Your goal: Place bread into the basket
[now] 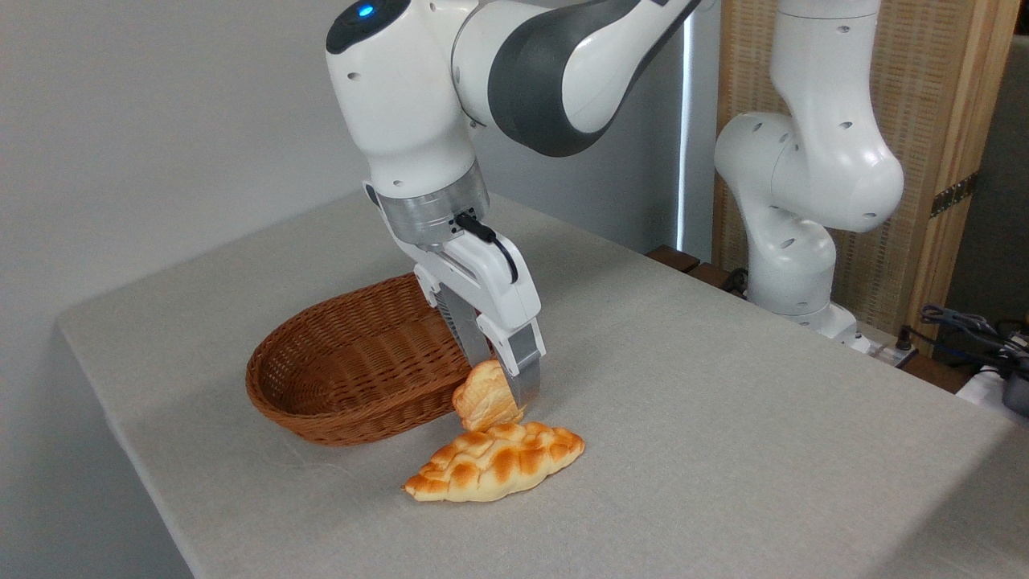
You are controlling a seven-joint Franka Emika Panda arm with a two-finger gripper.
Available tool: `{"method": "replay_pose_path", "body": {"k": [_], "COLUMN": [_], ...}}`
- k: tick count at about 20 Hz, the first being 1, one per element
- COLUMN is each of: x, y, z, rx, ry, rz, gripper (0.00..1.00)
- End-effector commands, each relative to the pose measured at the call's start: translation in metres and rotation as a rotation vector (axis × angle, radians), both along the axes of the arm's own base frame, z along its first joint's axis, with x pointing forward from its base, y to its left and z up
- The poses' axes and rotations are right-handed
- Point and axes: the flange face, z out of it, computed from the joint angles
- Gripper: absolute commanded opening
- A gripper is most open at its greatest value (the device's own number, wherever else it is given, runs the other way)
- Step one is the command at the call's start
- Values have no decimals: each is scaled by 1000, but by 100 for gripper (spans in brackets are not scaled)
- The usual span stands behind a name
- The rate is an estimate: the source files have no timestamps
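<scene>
The bread (pixel 482 396) is a small golden-tan ridged bun, sitting low just right of the basket's near end. My gripper (pixel 500 378) reaches down from above with its two fingers open beside the bun. Whether the bun rests on the cloth or hangs slightly above it is not clear. The oval brown wicker basket (pixel 321 394) sits to the left, tilted up at the back, with nothing visible inside. My gripper body hides the basket's right end.
A longer braided loaf (pixel 497 461) with orange-brown patches lies on the grey tablecloth right in front of the bun, almost touching it. The arm's white base (pixel 796 265) stands at the table's far right edge. Cables (pixel 965 326) lie beyond it.
</scene>
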Motion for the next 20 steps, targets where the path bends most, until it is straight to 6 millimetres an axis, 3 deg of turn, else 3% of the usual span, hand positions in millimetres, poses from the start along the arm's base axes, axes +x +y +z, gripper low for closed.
{"method": "replay_pose_path", "body": {"k": [1, 12, 13, 15, 16, 18, 20], "x": [-1, -9, -9, -8, -8, -8, -8], "y": [7, 7, 7, 7, 7, 7, 6], "z": [-4, -33, -34, -34, -34, -34, -34], "rx": [19, 35, 35, 25, 25, 24, 18], "ry": [-7, 53, 54, 53, 53, 53, 53], "rz": [-26, -34, -34, -30, -30, -36, -46], "gripper": [96, 96, 85, 41, 27, 14, 10]}}
